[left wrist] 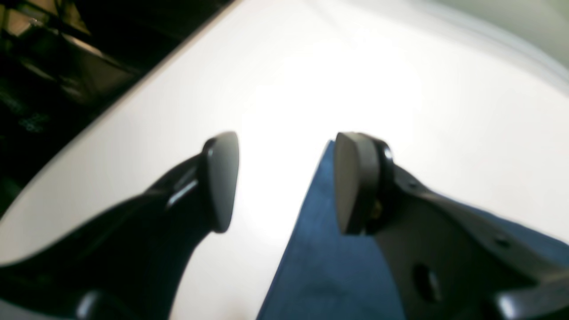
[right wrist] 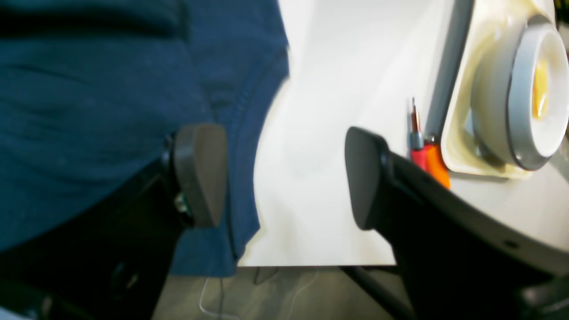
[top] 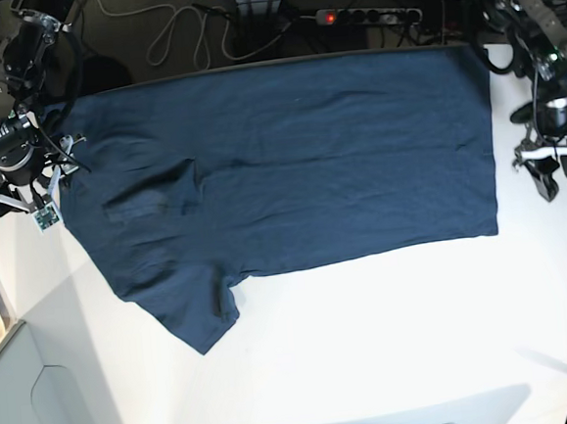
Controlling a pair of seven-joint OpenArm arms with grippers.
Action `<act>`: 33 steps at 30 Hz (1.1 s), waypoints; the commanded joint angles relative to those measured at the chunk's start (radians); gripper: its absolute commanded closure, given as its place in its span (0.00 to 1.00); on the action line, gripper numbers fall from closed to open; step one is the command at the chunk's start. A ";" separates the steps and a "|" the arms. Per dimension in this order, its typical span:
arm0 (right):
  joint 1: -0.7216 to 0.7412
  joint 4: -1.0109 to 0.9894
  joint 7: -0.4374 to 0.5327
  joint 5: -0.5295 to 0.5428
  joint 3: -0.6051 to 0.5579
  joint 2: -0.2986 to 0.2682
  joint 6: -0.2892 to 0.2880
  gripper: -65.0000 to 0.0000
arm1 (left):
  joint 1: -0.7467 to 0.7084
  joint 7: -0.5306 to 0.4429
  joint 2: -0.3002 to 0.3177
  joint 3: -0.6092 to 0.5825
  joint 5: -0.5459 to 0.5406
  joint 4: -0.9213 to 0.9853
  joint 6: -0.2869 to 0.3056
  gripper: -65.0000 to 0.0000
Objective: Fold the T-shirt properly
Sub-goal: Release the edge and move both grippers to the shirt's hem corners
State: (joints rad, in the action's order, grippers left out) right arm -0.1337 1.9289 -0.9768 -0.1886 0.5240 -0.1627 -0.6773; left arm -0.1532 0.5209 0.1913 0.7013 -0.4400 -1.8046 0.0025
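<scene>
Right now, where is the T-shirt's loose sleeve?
In the base view, the sleeve lies flat on the table, sticking out of the T-shirt at lower left, nearer the right gripper.

You're looking at a white table (top: 372,342) with a glossy top that glares under bright overhead light. Behind its far edge the floor is dark, strewn with loose cables (top: 176,34) and a power strip (top: 366,15) showing a red light. At the table's edge a cream tray (right wrist: 462,111) holds a grey-rimmed white dish (right wrist: 529,93).
</scene>
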 commanded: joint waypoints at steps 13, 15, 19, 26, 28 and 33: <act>0.045 0.013 -0.015 0.002 -0.023 -0.016 -0.021 0.39 | 0.392 -0.232 0.107 -0.314 0.200 0.699 -0.003 0.50; 0.045 0.013 -0.015 0.002 -0.023 -0.015 -0.021 0.39 | 0.422 -0.288 0.106 -0.342 0.228 0.779 -0.003 0.50; 0.045 0.013 -0.015 0.002 -0.023 -0.015 -0.021 0.39 | 0.481 -0.362 0.106 -0.386 0.238 0.920 -0.003 0.50; 0.090 0.010 -0.015 0.002 -0.023 -0.015 -0.021 0.39 | 0.508 -0.384 0.107 -0.437 0.235 0.972 -0.003 0.60; 0.122 -0.021 -0.015 0.002 -0.023 -0.015 -0.021 0.39 | 0.508 -0.384 0.107 -0.437 0.232 0.972 -0.003 0.72; 0.245 -0.142 -0.015 0.002 -0.035 -0.018 -0.021 0.39 | 0.505 -0.385 0.107 -0.434 0.231 0.972 -0.009 1.00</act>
State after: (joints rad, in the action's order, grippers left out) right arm 0.0967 1.7691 -1.0039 -0.1921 0.4877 -0.1658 -0.6785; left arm 0.3378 0.1272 0.2848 0.2653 -0.2058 -0.8238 -0.0036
